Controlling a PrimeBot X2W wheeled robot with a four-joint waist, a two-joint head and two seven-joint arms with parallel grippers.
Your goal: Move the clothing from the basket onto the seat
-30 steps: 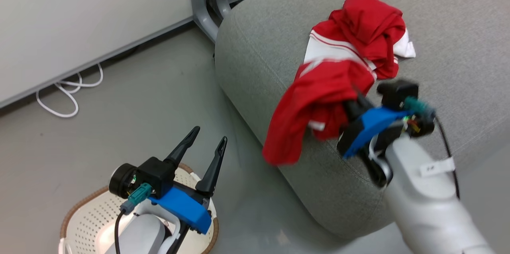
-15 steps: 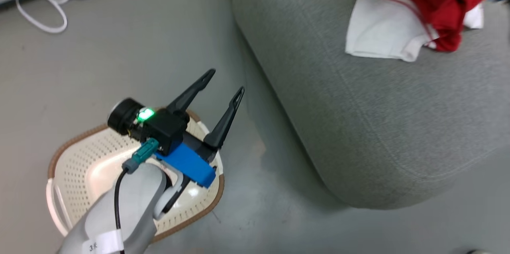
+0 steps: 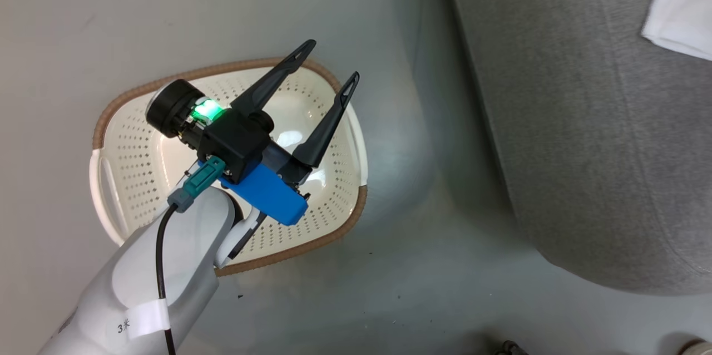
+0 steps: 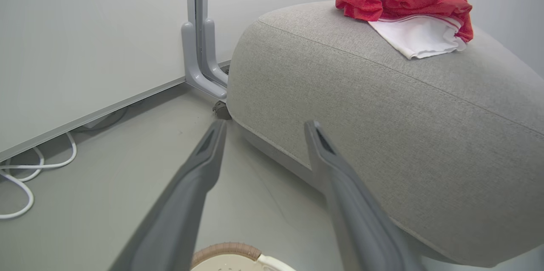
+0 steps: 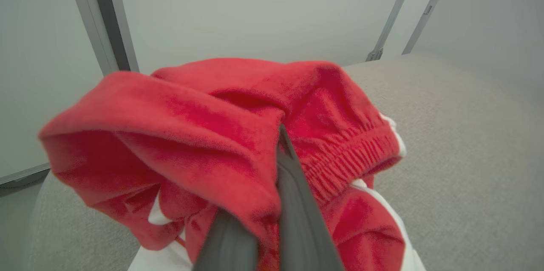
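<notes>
The cream perforated basket [image 3: 133, 177] stands on the floor with no clothing in it. My left gripper [image 3: 331, 60] hovers over it, open, with nothing between its fingers [image 4: 199, 177]. The grey seat [image 3: 584, 121] lies to the right, and a white corner of the clothing [image 3: 678, 15] rests on it. In the left wrist view a red and white pile of clothing [image 4: 403, 3] sits on top of the seat [image 4: 403, 126]. My right gripper [image 5: 280, 135] is shut on a red garment [image 5: 191, 135] with an elastic waistband [image 5: 352, 152], held just above the seat [image 5: 459, 143].
Grey floor [image 3: 423, 266] separates the basket from the seat. A white wall panel with a grey post [image 4: 199, 50] stands behind the seat's end, and white cables [image 4: 25, 177] lie on the floor by the wall. The basket's brown rim [image 4: 225, 249] shows below my left fingers.
The head camera has swung down and left toward the basket. My right gripper carried the red garment from the seat's edge up over the seat. The left gripper stays open.
</notes>
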